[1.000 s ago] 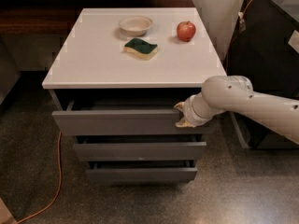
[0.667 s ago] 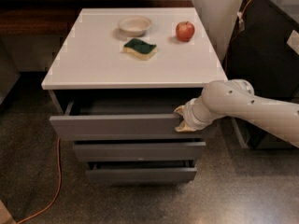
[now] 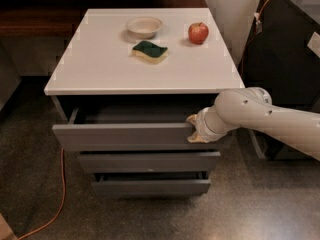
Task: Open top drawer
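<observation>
The top drawer is a wide grey drawer with a flat front under the white cabinet top. It stands pulled partway out, and a strip of its dark grey inside shows. My gripper is at the right end of the drawer front, at its upper edge. The white arm reaches in from the right. The two lower grey drawer fronts sit slightly open below.
On the cabinet top lie a white bowl, a green and yellow sponge and a red apple. A dark cabinet stands to the right. An orange cable runs over the floor at the left.
The top drawer has slid further out toward the camera, and the gripper at its right end has moved with it.
</observation>
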You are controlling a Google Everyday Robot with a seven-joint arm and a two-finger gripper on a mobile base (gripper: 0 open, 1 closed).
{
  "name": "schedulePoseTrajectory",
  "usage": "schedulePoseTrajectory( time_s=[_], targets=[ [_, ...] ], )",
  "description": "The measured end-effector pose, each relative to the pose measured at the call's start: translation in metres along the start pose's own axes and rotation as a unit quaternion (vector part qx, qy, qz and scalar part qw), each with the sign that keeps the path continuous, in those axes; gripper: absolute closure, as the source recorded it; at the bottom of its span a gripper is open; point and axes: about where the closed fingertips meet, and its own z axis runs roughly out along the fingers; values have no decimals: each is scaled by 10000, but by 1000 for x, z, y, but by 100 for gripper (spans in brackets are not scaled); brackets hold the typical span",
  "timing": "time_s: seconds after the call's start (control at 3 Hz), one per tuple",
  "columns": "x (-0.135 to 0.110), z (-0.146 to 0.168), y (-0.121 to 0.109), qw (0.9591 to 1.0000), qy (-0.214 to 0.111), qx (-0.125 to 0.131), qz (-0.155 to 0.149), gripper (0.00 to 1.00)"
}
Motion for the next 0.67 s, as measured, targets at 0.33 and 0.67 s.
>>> schedulePoseTrajectory(
  time_s=[0.33,0.67],
  targets=[
    [0,-1,0,10000,0,0,0,100],
    [0,-1,0,10000,0,0,0,89]
  ],
)
